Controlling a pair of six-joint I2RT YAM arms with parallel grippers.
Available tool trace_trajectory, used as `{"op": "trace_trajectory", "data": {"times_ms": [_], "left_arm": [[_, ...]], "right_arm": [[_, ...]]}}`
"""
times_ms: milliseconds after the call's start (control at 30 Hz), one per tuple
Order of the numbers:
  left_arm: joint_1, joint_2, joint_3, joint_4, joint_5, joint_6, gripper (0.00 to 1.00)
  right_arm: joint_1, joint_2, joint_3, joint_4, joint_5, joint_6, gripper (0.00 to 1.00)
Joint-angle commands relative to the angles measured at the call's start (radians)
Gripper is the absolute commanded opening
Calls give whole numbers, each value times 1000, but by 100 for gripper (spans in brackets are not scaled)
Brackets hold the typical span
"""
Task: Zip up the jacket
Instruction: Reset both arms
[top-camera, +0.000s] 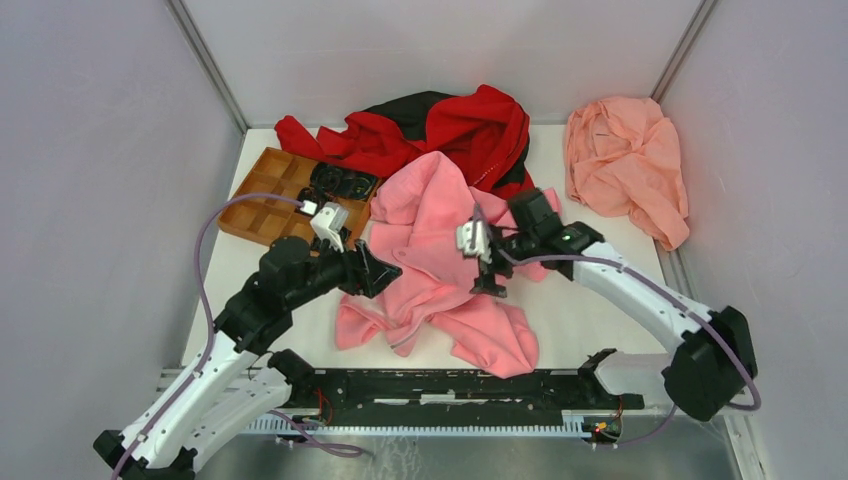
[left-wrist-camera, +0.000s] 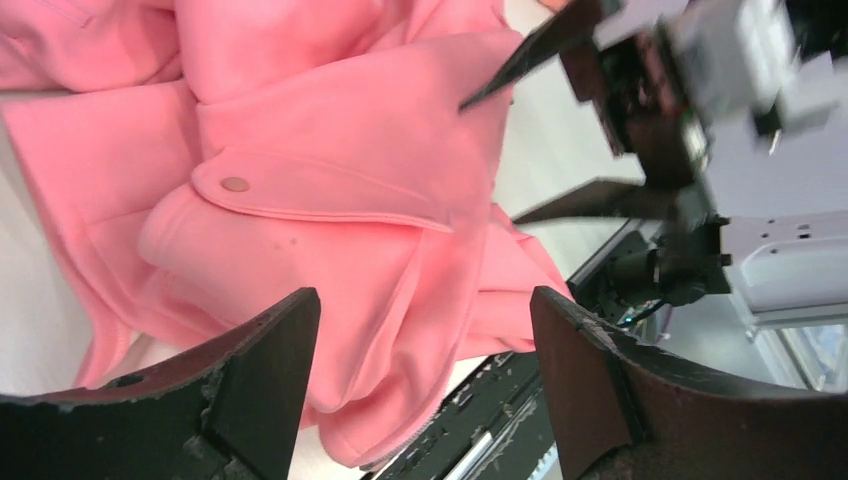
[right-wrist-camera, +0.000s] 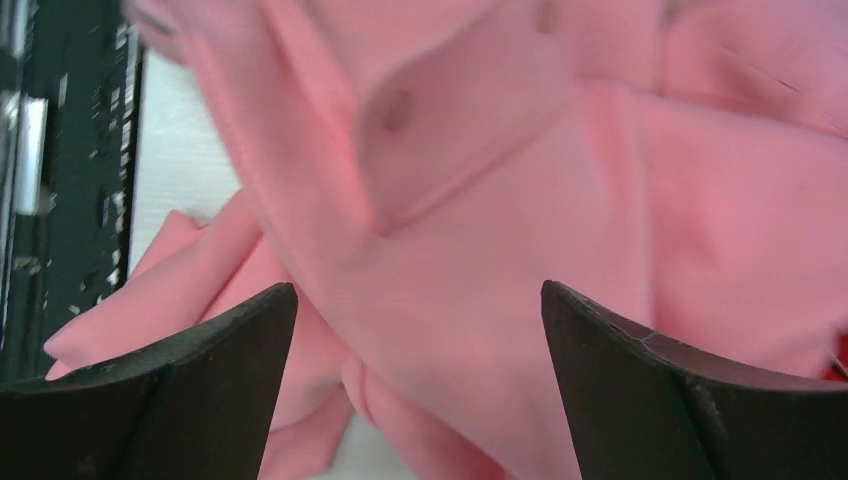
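Observation:
The bright pink jacket (top-camera: 430, 250) lies crumpled in the middle of the table, its front unzipped and folded over itself. My left gripper (top-camera: 385, 272) is at its left edge, open, with the jacket (left-wrist-camera: 330, 200) well below the fingertips (left-wrist-camera: 265, 365) and nothing pinched. A snap button (left-wrist-camera: 235, 184) shows on a flap, and a strip of zipper teeth (left-wrist-camera: 412, 440) runs along the lowest hem. My right gripper (top-camera: 490, 275) hovers over the jacket's right half, open wide above the fabric (right-wrist-camera: 480, 250). The zipper pull is not visible.
A red-and-black garment (top-camera: 440, 125) lies behind the jacket, touching it. A salmon-peach cloth (top-camera: 625, 165) sits at the back right. An orange compartment tray (top-camera: 262, 205) stands left of the jacket with a black object (top-camera: 340, 182) in it. A black rail (top-camera: 450, 385) runs along the near edge.

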Motion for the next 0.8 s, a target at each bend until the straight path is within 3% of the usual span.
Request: {"op": "trace_trajectory", "data": {"times_ms": [0,67,233,567,767], "left_arm": [[5,-64,-27,173,36,-91,89],[4,-104,-15,223,-19,-108,99],[4,-174,47,291,-166,-132,100],[5,-26,423,44,-156,-61,100],[5,2,518,-17,-151,-42,100]], "right_arm": [[-208,-157,47,144,-104,357,98],[-303,-227,52,205,-101,447,98],[-372,-299,167,165,-7,475,98],[-382,-293,463,117,424,738,98],[-383,-286,556,80,478,733,98]]}}
